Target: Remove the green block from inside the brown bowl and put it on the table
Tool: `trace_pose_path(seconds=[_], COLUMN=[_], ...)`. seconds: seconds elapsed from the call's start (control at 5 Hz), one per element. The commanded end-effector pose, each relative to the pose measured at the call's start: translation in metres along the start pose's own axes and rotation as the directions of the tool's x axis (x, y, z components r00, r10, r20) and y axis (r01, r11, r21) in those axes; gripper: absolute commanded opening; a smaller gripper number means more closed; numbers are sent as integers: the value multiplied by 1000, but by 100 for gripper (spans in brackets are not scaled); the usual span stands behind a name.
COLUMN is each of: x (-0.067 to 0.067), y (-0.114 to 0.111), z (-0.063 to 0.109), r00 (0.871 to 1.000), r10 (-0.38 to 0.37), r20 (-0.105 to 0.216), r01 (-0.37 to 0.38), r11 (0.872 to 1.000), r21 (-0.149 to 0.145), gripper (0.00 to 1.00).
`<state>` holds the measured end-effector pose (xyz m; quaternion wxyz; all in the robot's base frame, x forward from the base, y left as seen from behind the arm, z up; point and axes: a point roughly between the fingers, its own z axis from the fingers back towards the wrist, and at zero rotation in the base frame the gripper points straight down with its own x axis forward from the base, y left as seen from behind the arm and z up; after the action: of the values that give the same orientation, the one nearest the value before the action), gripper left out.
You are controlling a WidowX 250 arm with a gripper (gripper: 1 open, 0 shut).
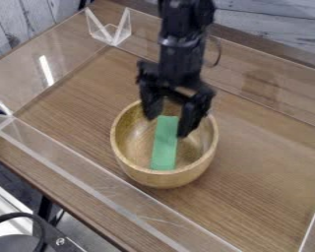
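wood-grain tabletop (82, 103) is edged by clear acrylic walls. the brown bowl (134, 162) is set on it, the green block (164, 148) lying inside. the end effector (175, 111) is pointed straight down into the bowl, fingers spread wide astride the block's far end, nothing gripped.
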<state>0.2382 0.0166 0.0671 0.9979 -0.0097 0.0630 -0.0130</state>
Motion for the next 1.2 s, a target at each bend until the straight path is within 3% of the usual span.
trace_pose_path(seconds=[0.0,0.2,0.4,0.8,1.0], x=[-9,-7,0,-1,-5], y=[5,5,5,7,4], z=[3,17,32,19,18], r00=[995,990,973,984,985], r10=[-55,105,203,148,157], r20=[81,96,108,98,67], r01=[53,-100,-191,-136,-150], r11=[998,994,975,983,984], r21=[24,-49,-117,-120,-100], gripper=[100,100,100,100,100])
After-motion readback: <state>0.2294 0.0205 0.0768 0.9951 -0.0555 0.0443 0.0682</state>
